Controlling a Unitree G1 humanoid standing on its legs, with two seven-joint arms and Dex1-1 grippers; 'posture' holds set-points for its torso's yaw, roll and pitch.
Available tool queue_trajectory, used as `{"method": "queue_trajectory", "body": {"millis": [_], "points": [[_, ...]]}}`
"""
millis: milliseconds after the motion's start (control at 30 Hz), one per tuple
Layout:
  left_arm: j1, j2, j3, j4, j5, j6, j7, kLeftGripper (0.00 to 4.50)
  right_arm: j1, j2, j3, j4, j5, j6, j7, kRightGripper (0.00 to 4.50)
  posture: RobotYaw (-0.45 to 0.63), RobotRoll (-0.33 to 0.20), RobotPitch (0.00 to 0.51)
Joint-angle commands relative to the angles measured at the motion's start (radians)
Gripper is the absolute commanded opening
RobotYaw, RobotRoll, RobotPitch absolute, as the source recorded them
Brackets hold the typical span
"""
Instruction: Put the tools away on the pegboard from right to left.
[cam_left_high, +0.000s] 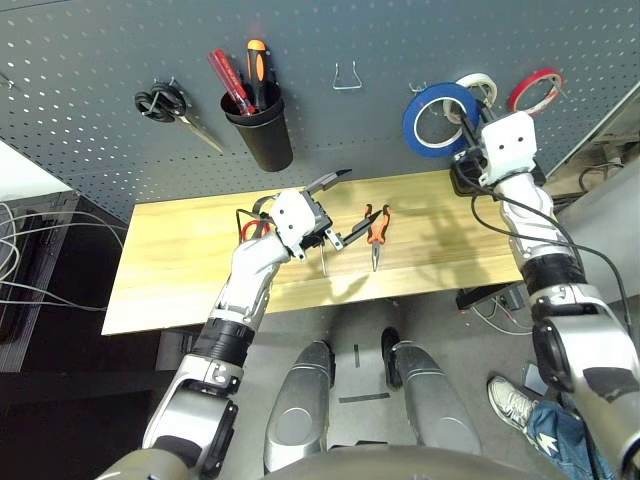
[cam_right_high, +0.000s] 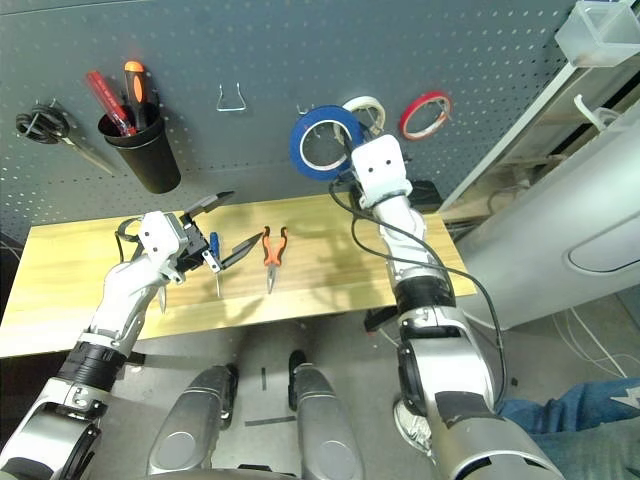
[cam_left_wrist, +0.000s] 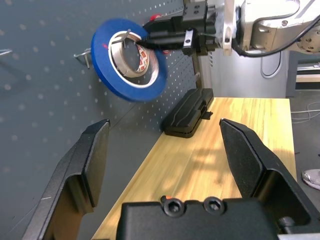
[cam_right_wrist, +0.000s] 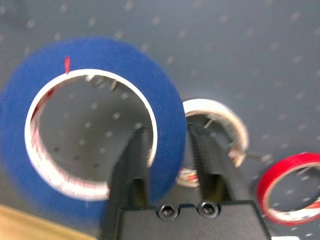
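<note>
The blue tape roll hangs against the pegboard on a metal hook. My right gripper is up at the board with one finger inside the roll and one outside; a thin gap shows beside the band, so it is open. On the wooden table lie the orange-and-black pliers, the small blue-handled screwdriver and the red-handled scissors, which are partly hidden by my left wrist. My left gripper hovers wide open over the screwdriver, holding nothing.
Black-handled scissors, a black cup of screwdrivers, an empty wire hook, a white tape roll and a red tape roll hang on the board. A black device sits at the table's back right.
</note>
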Motion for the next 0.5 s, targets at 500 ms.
{"method": "queue_trajectory", "body": {"millis": [500], "points": [[0.029, 0.021, -0.017, 0.006, 0.052, 0.008, 0.026, 4.5, 0.314, 0.009, 0.06, -0.178, 0.037, 0.153, 0.221, 4.47, 0.12, 0.0, 0.229]]}}
